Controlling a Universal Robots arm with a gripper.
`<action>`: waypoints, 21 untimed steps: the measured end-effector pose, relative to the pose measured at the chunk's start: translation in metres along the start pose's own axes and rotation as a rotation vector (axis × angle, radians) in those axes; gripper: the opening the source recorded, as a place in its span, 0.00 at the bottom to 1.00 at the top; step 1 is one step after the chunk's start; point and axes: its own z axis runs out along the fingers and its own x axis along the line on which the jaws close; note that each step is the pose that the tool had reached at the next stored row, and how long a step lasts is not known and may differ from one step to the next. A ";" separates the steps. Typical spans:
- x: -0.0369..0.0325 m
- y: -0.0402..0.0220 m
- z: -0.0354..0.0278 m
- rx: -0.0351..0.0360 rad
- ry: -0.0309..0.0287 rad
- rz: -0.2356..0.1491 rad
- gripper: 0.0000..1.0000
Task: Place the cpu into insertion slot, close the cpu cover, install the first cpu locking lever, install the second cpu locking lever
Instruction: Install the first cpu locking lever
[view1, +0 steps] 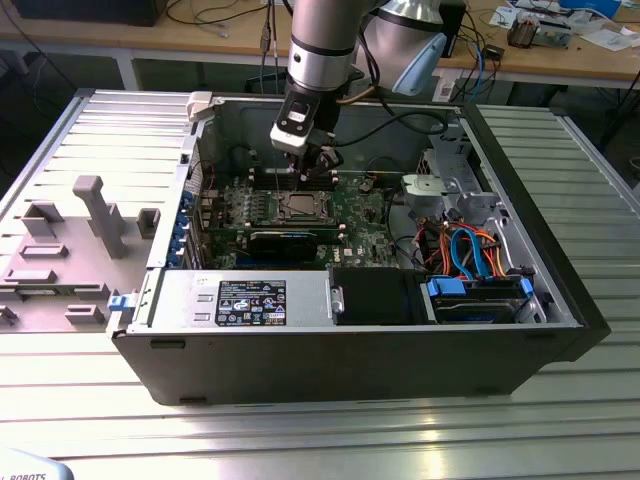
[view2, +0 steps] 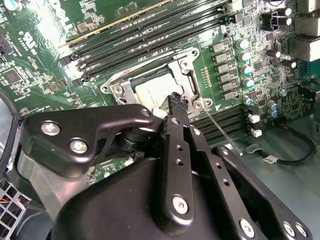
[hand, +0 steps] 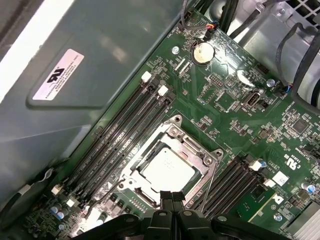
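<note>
The cpu (hand: 167, 167) lies flat in the insertion slot (view1: 303, 206) on the green board, its silvery top (view2: 149, 92) showing through a square window. The cpu cover (hand: 196, 146) is down over it as a silvery frame (view2: 186, 66). A thin wire lever (view2: 221, 132) runs out along one side of the socket, and it appears in the first wrist view as the wire lever (hand: 209, 182). My gripper (hand: 173, 196) hangs just over the socket's edge with its two black fingers pressed together and nothing between them. It also appears as the gripper (view2: 176, 100) and the gripper (view1: 312, 170).
Long black memory slots (hand: 125, 130) flank the socket. A black card (view1: 290, 240) stands near the socket, a power supply (view1: 250, 300) sits in front, and orange and blue cables (view1: 470, 250) lie toward the exterior view's right. The case walls (view1: 330, 115) surround everything. A grey fixture plate (view1: 70, 250) lies outside.
</note>
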 end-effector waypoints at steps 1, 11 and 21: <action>0.0000 0.0000 0.0000 0.0001 -0.0001 -0.001 0.11; 0.0000 0.0000 0.0000 0.0012 -0.0022 -0.028 0.11; 0.0000 0.0000 0.0000 0.0023 -0.0040 -0.052 0.11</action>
